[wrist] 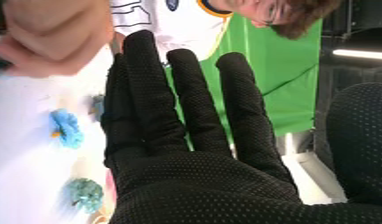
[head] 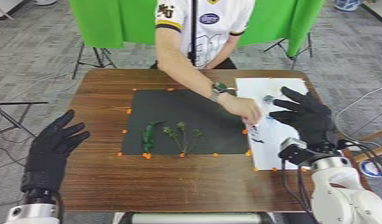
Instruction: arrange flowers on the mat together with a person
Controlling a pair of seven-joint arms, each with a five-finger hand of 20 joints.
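The dark mat (head: 174, 102) lies mid-table with a dark green stem (head: 148, 138) and a branching pale green sprig (head: 183, 137) near its front edge. My right hand (head: 307, 117) is open over the right part of the white sheet (head: 269, 157), beside small flowers. In the right wrist view my right hand (wrist: 187, 175) has straight fingers; a blue flower (wrist: 67, 129) and a teal flower (wrist: 83, 194) lie on the white surface. A person's hand (head: 241, 107) reaches down at the border of mat and sheet. My left hand (head: 54, 145) is open at the table's left edge.
The brown table (head: 170, 185) has small orange marks around mat and sheet. The person's arm (head: 187, 72) stretches across the mat from the far side, close to my right hand. A green cloth (head: 107, 25) hangs behind the table.
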